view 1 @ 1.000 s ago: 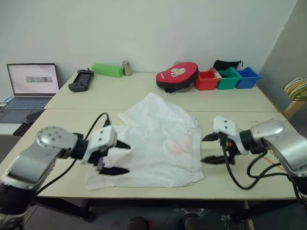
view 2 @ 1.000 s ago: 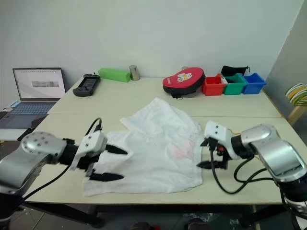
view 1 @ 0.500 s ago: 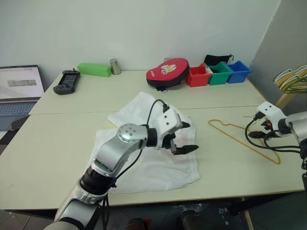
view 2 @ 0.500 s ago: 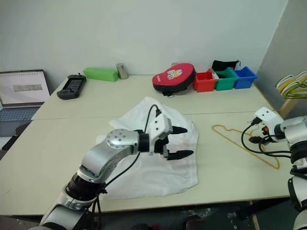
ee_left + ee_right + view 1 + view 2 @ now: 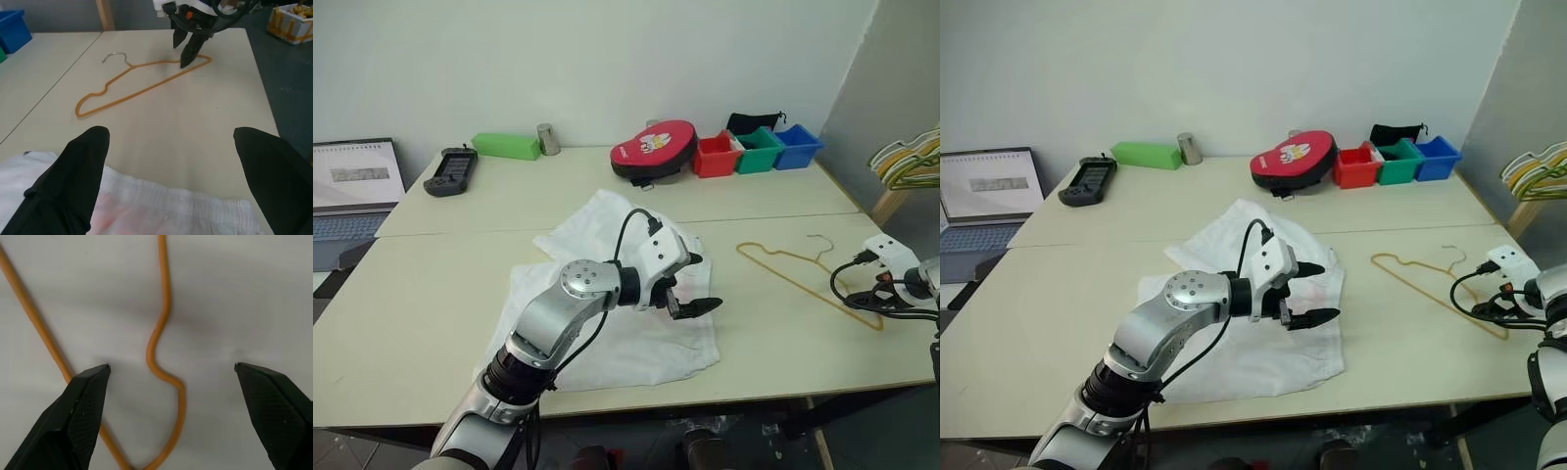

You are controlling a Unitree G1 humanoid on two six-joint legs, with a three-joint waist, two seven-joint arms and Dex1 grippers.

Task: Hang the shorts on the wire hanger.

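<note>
Now, from the head views, the shorts (image 5: 626, 294) lie spread at the table's (image 5: 440, 284) middle, and the hanger (image 5: 803, 279) lies flat to their right, well apart from them, hook toward the far edge. The left gripper (image 5: 693, 284) hovers over the shorts' right part, fingers spread, holding nothing. The right gripper (image 5: 1489, 305) is at the hanger's near-right corner, partly cut by the frame edge.

The left wrist view looks across the waistband to the hanger (image 5: 142, 81). The right gripper (image 5: 188, 46) points down with its tips on or just over the wire at one corner; whether they touch is hard to say.

The right wrist view shows that corner's bend (image 5: 164, 367) lying between two wide-apart fingers (image 5: 83, 411), with nothing pinched yet.

I judge the step in hand to be picking up the hanger. Thin wire flat on a table is easy to miss, so the fingers should straddle the bend, press to the surface and close squarely across the wire, not along it.

The hook and the hanger's far side are out of the right wrist view, and the shorts' near-left part sits behind the left arm.
</note>
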